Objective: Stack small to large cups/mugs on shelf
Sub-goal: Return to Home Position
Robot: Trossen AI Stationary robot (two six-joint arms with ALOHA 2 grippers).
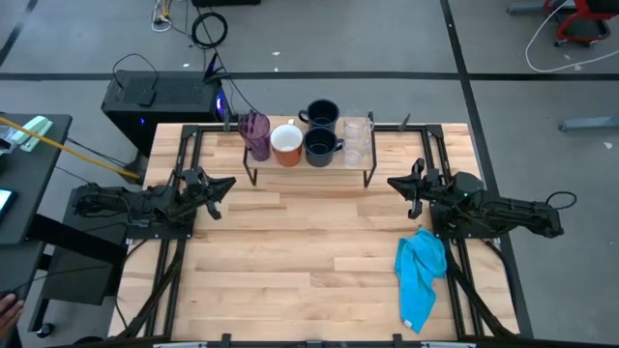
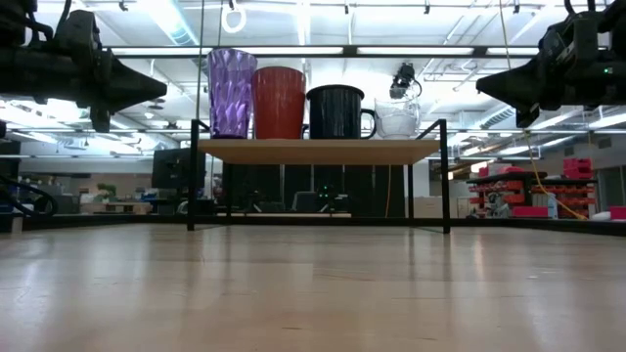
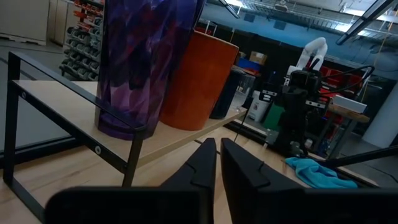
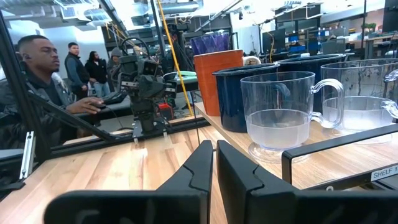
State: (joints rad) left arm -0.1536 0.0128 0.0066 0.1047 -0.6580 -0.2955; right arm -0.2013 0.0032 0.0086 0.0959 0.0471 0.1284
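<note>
All six cups stand on shelf (image 1: 300, 174) at table's 12 o'clock: purple tumbler (image 1: 255, 130), orange mug (image 1: 286, 143), black mugs (image 1: 321, 145), clear cups (image 1: 357, 143). Left gripper (image 1: 230, 183) at 9, right gripper (image 1: 391, 183) at 3, fingers together, empty. Placing looks done; only parking the arms left.

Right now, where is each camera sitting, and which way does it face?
High view: above the table, straight down; shows shelf, left gripper, right gripper.
Low view: table-top height, level toward the shelf; arms at upper corners.
Left wrist view: on left arm, facing the purple tumbler; own fingers show.
Right wrist view: on right arm, facing a clear cup; own fingers show.
Shared: each wrist view sees the opposite arm; all see the shelf.
</note>
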